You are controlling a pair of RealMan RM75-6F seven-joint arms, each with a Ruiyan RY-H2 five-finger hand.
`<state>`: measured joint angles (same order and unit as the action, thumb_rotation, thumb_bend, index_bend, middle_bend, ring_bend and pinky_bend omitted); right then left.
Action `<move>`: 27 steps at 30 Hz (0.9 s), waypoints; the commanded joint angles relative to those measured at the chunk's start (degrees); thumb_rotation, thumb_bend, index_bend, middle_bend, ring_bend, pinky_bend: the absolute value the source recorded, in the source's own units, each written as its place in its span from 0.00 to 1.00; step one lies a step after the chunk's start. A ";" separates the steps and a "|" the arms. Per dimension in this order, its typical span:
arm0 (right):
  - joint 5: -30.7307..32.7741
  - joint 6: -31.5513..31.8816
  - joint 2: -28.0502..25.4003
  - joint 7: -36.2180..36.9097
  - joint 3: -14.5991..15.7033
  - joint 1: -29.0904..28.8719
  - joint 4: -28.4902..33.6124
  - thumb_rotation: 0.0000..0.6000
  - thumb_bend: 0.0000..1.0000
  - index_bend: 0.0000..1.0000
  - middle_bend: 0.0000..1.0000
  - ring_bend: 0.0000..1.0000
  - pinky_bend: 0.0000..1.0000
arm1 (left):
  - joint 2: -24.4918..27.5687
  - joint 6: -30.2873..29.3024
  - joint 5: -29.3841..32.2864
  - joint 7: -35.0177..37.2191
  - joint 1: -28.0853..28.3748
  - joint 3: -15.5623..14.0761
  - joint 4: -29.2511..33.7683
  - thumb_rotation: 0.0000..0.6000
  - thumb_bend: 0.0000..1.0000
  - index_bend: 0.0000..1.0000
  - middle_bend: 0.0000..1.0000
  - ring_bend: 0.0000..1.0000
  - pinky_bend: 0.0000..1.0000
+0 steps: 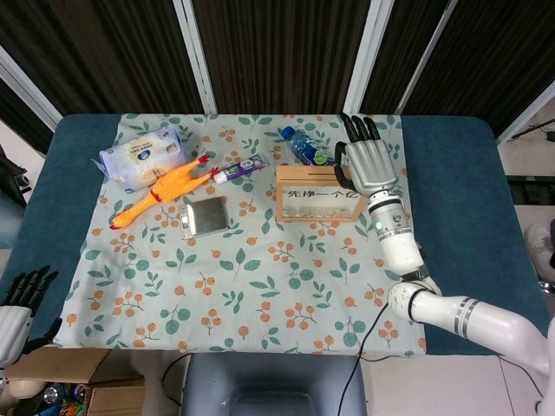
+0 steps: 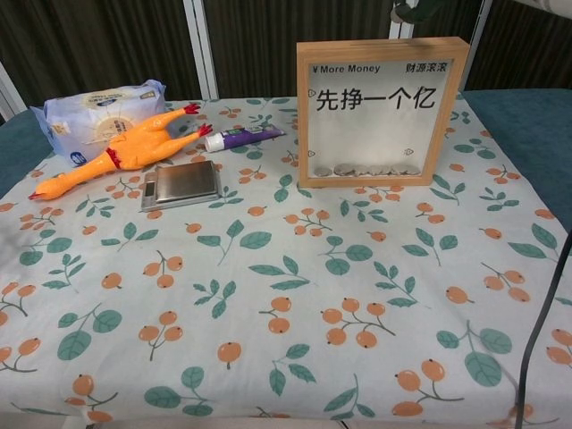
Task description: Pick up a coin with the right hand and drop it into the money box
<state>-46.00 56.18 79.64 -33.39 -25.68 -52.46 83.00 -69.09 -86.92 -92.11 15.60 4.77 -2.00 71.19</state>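
The wooden money box point(image 1: 317, 194) stands upright at the back middle of the flowered cloth, with a glass front and Chinese writing point(image 2: 382, 100). Several coins point(image 2: 366, 169) lie in a row along its bottom. My right hand point(image 1: 368, 165) hovers above the box's right top corner, back towards the head camera, fingers stretched out and thumb bent in. In the chest view only its fingertips point(image 2: 409, 9) peek in over the box's top edge. Whether a coin sits between them is hidden. My left hand point(image 1: 17, 305) hangs off the near left table corner, fingers apart, holding nothing.
A yellow rubber chicken point(image 1: 163, 191), a tissue pack point(image 1: 143, 157), a purple toothpaste tube point(image 1: 240, 169) and a flat metal scale point(image 1: 205, 216) lie on the left half. A blue water bottle point(image 1: 305, 146) lies behind the box. A black cable point(image 2: 534, 322) hangs at the right edge.
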 commanded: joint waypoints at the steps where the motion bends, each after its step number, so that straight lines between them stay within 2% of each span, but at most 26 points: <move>1: 0.66 -0.43 0.00 0.31 0.73 -0.33 -0.01 1.00 0.64 0.79 0.13 0.00 0.00 | 0.08 -0.06 0.06 0.02 -0.04 0.03 0.07 1.00 0.36 0.00 0.00 0.00 0.00; 16: 2.27 0.27 0.80 0.37 3.53 -1.95 -1.42 1.00 0.65 0.78 0.13 0.00 0.00 | 0.16 0.18 0.20 0.02 -0.05 -0.08 -0.04 1.00 0.36 0.00 0.00 0.00 0.00; 18: 2.51 -0.18 0.62 0.07 4.16 -2.11 -1.51 1.00 0.65 0.75 0.13 0.00 0.00 | 0.14 0.35 0.23 -0.04 -0.04 -0.14 -0.15 1.00 0.36 0.00 0.00 0.00 0.00; 20: 2.69 -0.34 0.49 0.08 4.56 -2.19 -1.59 1.00 0.65 0.64 0.13 0.00 0.00 | 0.11 0.39 0.30 -0.03 -0.07 -0.15 -0.26 1.00 0.36 0.00 0.00 0.00 0.00; 21: 2.88 -0.49 0.37 0.17 4.66 -2.20 -1.54 1.00 0.65 0.55 0.12 0.00 0.00 | 0.08 0.40 0.33 0.02 -0.09 -0.15 -0.30 1.00 0.36 0.00 0.00 0.00 0.00; 22: 3.11 -0.71 0.11 0.26 4.82 -2.20 -1.40 1.00 0.64 0.43 0.11 0.00 0.00 | 0.06 0.39 0.39 0.09 -0.11 -0.14 -0.37 1.00 0.36 0.00 0.00 0.00 0.00; 23: 3.16 -0.73 -0.13 0.47 4.85 -2.15 -1.18 1.00 0.62 0.24 0.07 0.00 0.00 | 0.05 0.39 0.41 0.14 -0.12 -0.12 -0.42 1.00 0.36 0.00 0.00 0.00 0.00; 24: 3.06 -0.56 -0.36 0.96 4.76 -2.01 -0.85 1.00 0.59 0.10 0.04 0.00 0.00 | 0.05 0.39 0.41 0.19 -0.12 -0.11 -0.45 1.00 0.36 0.00 0.00 0.00 0.00; 26: 1.74 0.74 -0.96 2.66 4.50 -1.29 0.15 1.00 0.55 0.00 0.01 0.00 0.00 | 0.12 0.24 0.25 0.31 -0.13 -0.16 -0.46 1.00 0.36 0.00 0.00 0.00 0.00; 27: 0.59 1.87 -1.29 3.77 4.39 -0.67 0.83 1.00 0.53 0.00 0.00 0.00 0.00 | 0.15 0.18 0.25 0.36 -0.10 -0.10 -0.44 1.00 0.36 0.00 0.00 0.00 0.00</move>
<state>-43.94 56.58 78.95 -31.15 -21.06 -53.97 82.82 -68.95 -86.74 -91.86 15.95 4.66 -2.11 70.75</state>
